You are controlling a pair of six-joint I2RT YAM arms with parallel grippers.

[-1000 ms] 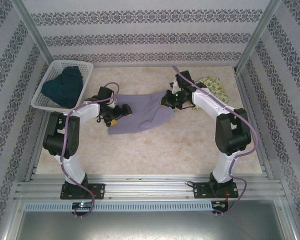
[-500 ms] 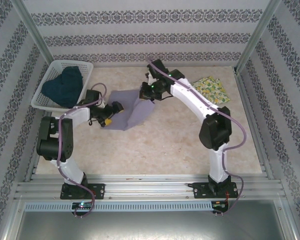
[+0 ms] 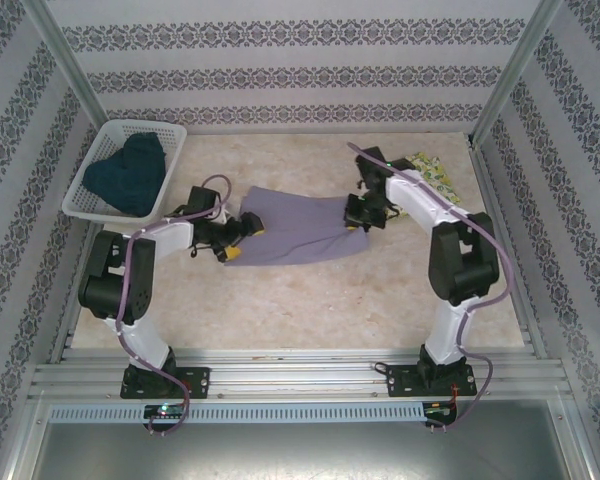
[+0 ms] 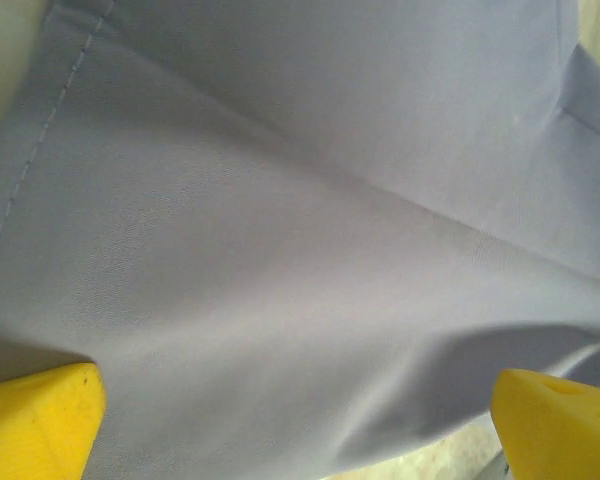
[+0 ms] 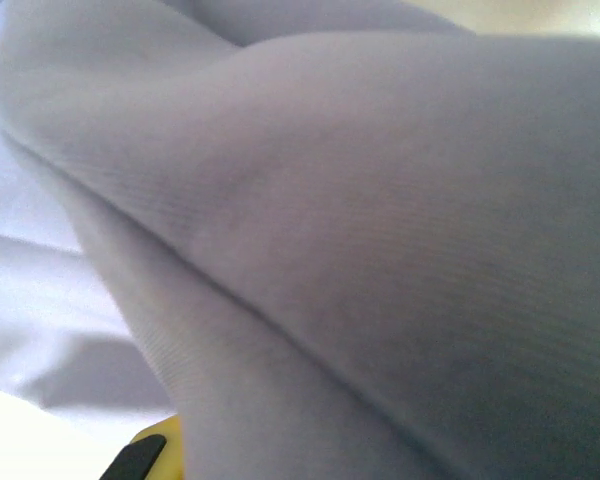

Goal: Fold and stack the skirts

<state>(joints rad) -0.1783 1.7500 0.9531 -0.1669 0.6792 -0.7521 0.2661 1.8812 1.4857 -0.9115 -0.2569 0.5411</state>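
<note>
The grey-lavender skirt lies spread across the middle of the table. My right gripper is shut on its right edge; in the right wrist view the cloth bulges close over a yellow fingertip. My left gripper is open at the skirt's left edge. In the left wrist view the skirt lies between the two wide-apart yellow fingertips. The yellow printed skirt lies folded at the back right, behind the right arm. The dark teal skirt is heaped in the basket.
The white lattice basket stands at the back left, near the left arm's elbow. Patterned walls and metal posts close in the table on three sides. Bare tabletop stretches in front of the skirt.
The right gripper swung left with the skirt's edge, then back right and lower, leaving the skirt spread wider. The left gripper shifted only slightly, staying at the skirt's left edge.
</note>
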